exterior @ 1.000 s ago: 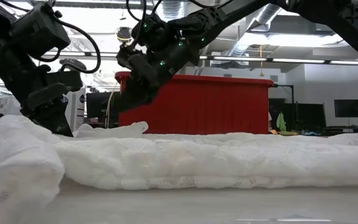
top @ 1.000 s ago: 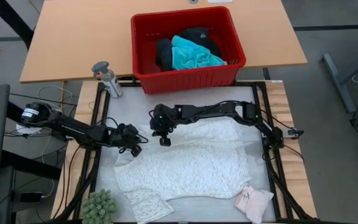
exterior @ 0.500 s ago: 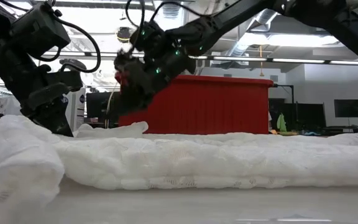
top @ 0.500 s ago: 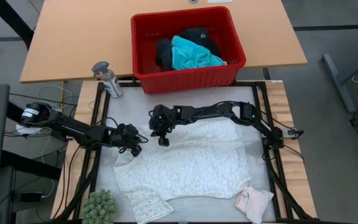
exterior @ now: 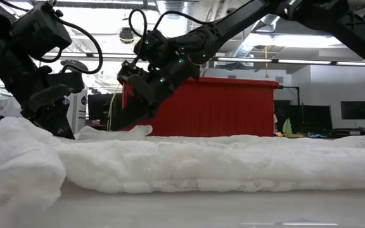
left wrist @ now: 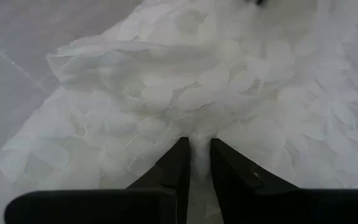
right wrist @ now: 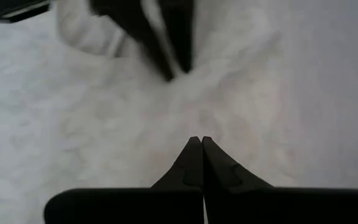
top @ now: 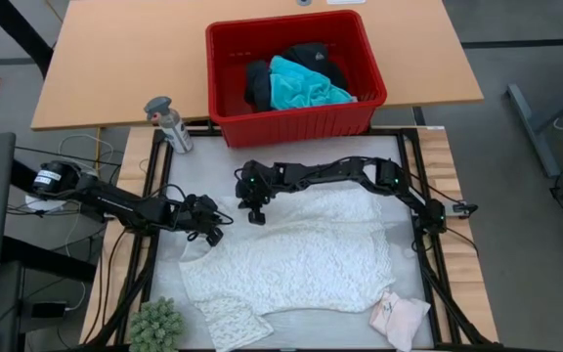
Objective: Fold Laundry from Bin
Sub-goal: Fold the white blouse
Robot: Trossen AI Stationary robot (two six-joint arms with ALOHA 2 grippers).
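The white lacy top (top: pixel 301 259) lies spread on the table; it also shows in the low view (exterior: pixel 201 164). My left gripper (top: pixel 213 235) is at the top's left edge, shut on it. My right gripper (top: pixel 257 217) is shut and low over the top's far left part, fingers slanting down (exterior: pixel 122 117). The red bin (top: pixel 296 64) stands past the far edge, with the turquoise shirt (top: pixel 306 86) and black clothing (top: pixel 257 83) inside. The small pale pink-white piece (top: pixel 399 318) lies at the near right corner. My left gripper pinches a bunched fold of the lacy top (left wrist: pixel 194 127) between its two fingertips at the top's left edge. It comes slanting down from the table's left. The cloth around it is gathered and humped (exterior: pixel 18 149), and the rest lies on the table. Whether my right gripper touches the top, I cannot tell.
A grey spray bottle (top: pixel 169 122) stands at the far left, beside the bin. A small green plant (top: pixel 154 321) sits at the near left corner. The black frame rails (top: pixel 413 196) run along the table's sides.
My right gripper has come down a little closer to the lacy top. The top and my left gripper have kept still.
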